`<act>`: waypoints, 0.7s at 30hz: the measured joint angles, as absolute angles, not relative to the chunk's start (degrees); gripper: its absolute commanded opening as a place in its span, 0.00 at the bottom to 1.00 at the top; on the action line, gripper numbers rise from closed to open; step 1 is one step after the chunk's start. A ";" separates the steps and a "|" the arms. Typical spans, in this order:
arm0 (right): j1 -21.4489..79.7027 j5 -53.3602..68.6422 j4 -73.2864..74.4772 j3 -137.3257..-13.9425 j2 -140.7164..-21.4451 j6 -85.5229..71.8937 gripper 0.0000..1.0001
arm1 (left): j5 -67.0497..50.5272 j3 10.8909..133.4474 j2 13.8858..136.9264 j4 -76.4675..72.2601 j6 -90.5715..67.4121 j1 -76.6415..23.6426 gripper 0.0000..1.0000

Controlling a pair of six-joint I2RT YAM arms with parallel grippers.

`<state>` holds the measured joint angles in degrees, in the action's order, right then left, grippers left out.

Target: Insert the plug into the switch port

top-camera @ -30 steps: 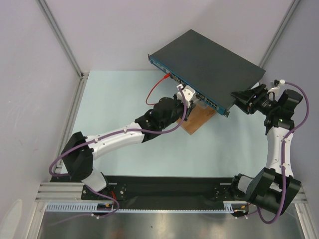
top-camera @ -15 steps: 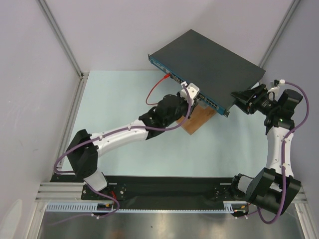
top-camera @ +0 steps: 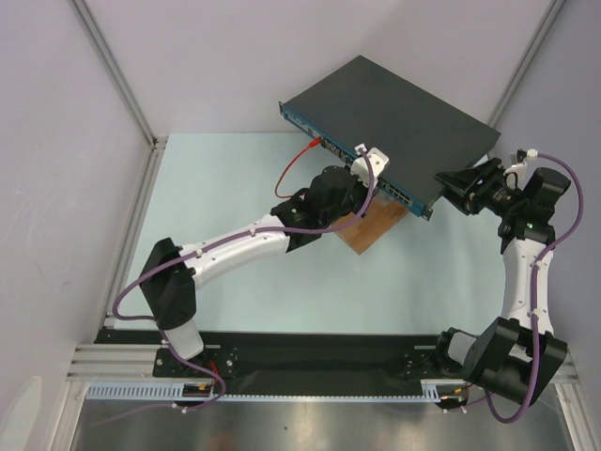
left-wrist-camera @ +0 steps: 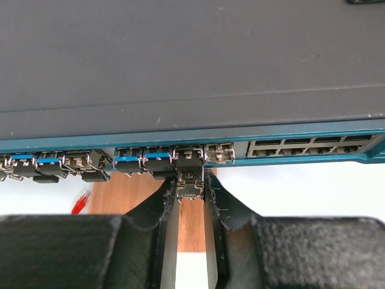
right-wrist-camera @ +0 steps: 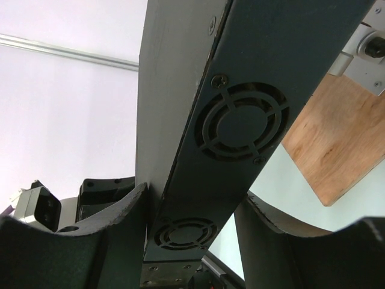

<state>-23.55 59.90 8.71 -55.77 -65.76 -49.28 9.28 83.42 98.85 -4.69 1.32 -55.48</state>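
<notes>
The switch [top-camera: 394,117] lies slantwise with its blue front face turned toward the robot's side, so the sockets can be reached. A wooden board [top-camera: 374,225] sits under the switch's front edge, flat on the table well below it. At the switch's right end, the right gripper [right-wrist-camera: 192,232] straddles the fan-vented side wall. Its jaws are closed on the two broad faces, most likely to brace the box against the push of insertion. At the middle of the switch's front face, the left gripper [left-wrist-camera: 191,188] pinches the plug [left-wrist-camera: 190,177]. The plug's nose sits in the mouth of a port [left-wrist-camera: 190,158]. Whether it is fully seated cannot be told.
</notes>
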 measured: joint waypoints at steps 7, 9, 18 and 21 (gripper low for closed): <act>-23.46 59.81 9.21 -55.99 -65.76 -48.99 0.00 | 8.23 86.13 99.44 0.21 1.41 -55.29 0.41; -23.46 60.01 9.54 -56.16 -65.76 -48.84 0.00 | 6.96 85.23 99.31 -0.38 1.26 -55.22 0.46; -24.10 61.12 10.00 -56.29 -66.08 -48.27 0.00 | 5.54 77.73 89.71 1.58 1.28 -53.98 0.33; -24.18 61.30 10.07 -56.29 -66.11 -48.01 0.00 | 5.13 75.72 85.69 1.48 0.95 -53.87 0.23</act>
<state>-24.18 61.30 10.07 -56.29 -66.11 -48.01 5.13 75.72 85.69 1.48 0.95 -53.87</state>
